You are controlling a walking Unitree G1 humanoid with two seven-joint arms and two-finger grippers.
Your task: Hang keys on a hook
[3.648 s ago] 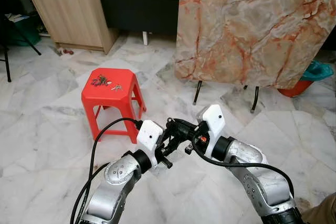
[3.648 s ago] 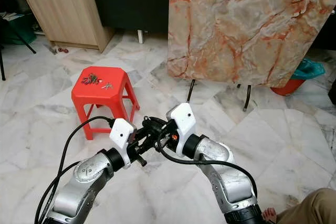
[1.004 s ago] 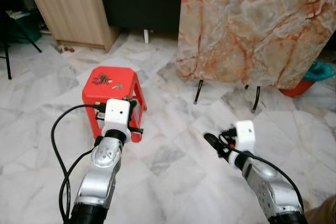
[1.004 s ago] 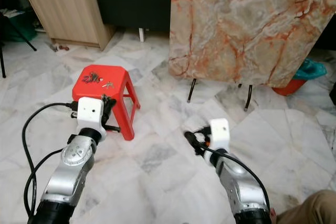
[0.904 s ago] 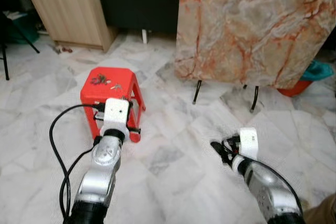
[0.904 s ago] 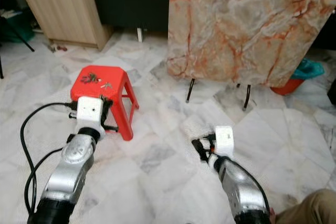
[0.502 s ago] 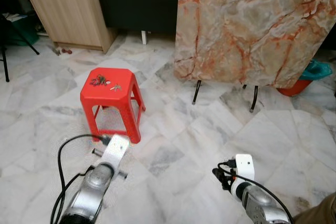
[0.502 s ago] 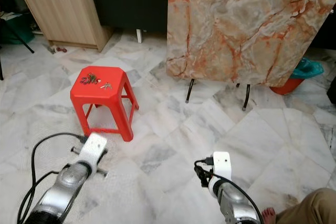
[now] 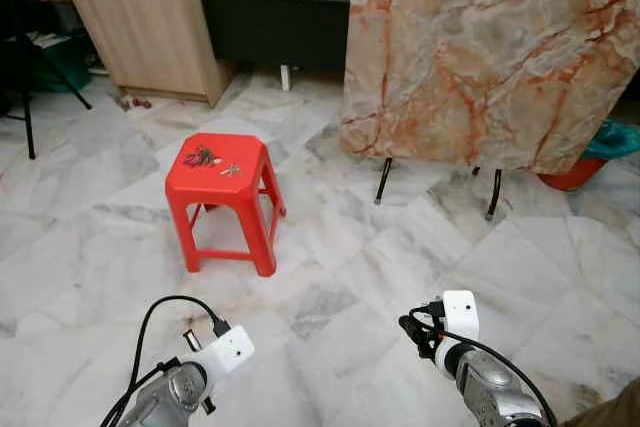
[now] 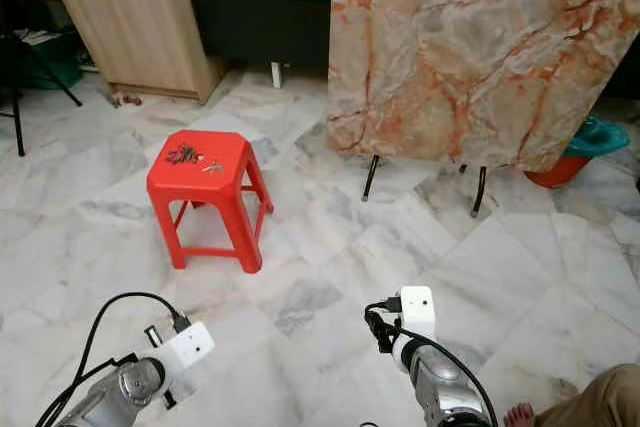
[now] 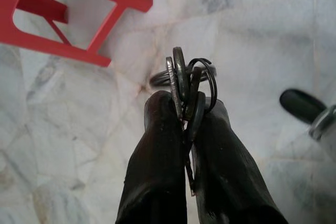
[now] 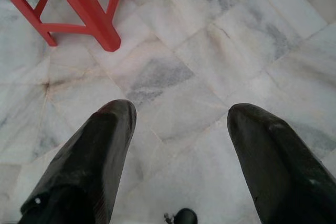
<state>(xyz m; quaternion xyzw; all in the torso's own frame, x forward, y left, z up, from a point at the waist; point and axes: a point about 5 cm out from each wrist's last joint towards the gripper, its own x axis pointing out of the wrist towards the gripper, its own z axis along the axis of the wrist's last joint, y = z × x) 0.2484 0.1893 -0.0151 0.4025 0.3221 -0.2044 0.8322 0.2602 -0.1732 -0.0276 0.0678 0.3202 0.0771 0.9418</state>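
Left hand (image 11: pixel 184 129) low over the marble floor (image 9: pixel 330 247), fingers pinched shut on the keys (image 11: pixel 185 85); right hand (image 12: pixel 178 145) spread wide, holding nothing. Risk, by judgement: thin grip near the fingertips, so a jolt while walking to the marble board (image 9: pixel 490 47) could drop them. Rings edge-on, long axis along the fingers, pointing away from the wrist.
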